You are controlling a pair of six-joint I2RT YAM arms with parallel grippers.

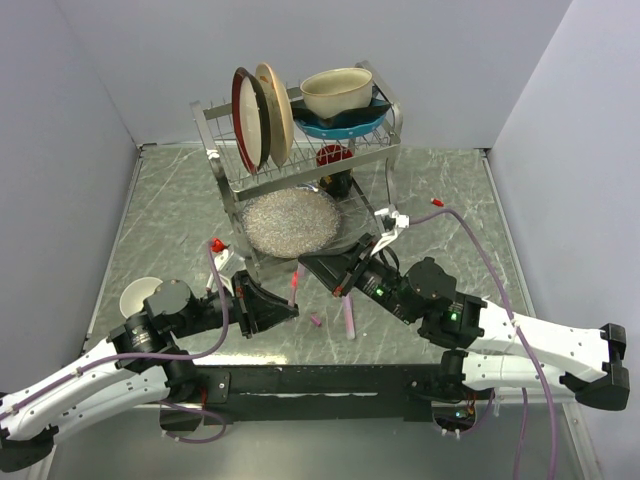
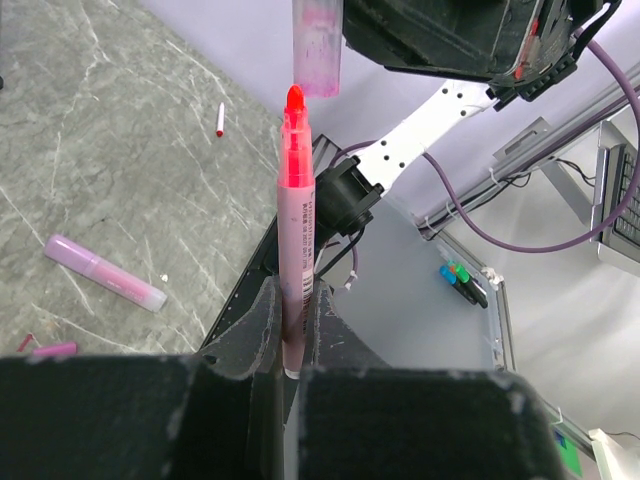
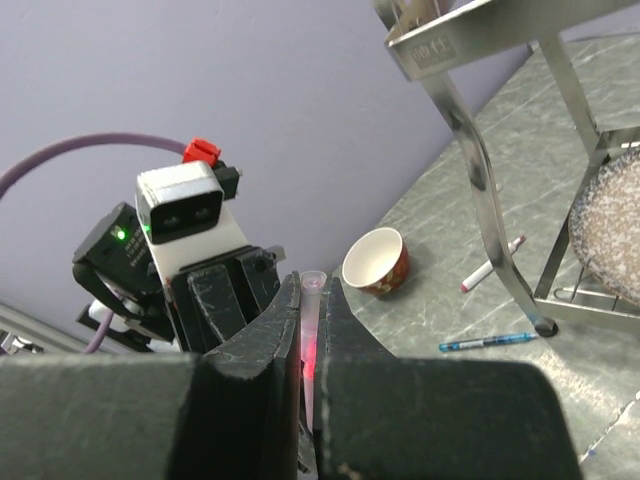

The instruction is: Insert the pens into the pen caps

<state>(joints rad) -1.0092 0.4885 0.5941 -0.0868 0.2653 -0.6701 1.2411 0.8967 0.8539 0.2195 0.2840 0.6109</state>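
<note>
Two arms at work over a grey table [image 1: 450, 260], met just short of its centre. At twelve o'clock on it, a wire dish rack [image 1: 225, 130] stacked with plates [image 1: 262, 112] and a bowl [image 1: 337, 92], well clear of the job.

From seven o'clock, the left gripper [image 2: 292, 300]: jaws narrow, clamped on the lower barrel of the pink pen [image 2: 297, 230]. Holds it upright with the red tip bare at twelve o'clock in the wrist view, most likely to offer a steady point to the mouth above.

From four o'clock, the right gripper [image 3: 312, 310]: jaws pinched tight on the clear pink cap [image 2: 316, 45], open end down. Hangs it just over the tip, near but not touching, a shade toward one o'clock of it. Probably calls for a small sideways nudge before pressing the two together, or else risks catching the tip on the cap's rim.

Lying flat and untouched on the table:
- A second pink pen [image 2: 103, 272] at eight o'clock of the held one; hard to tell whether capped.
- A blue pen [image 3: 487, 342] beside a foot of the rack.
- A white pen [image 2: 220, 119] with a red tip at eleven o'clock.
- A cup [image 3: 373, 262] off at eight o'clock of the table.
- Smallest, a loose pink cap [image 2: 55, 349] beside the second pen.
</note>
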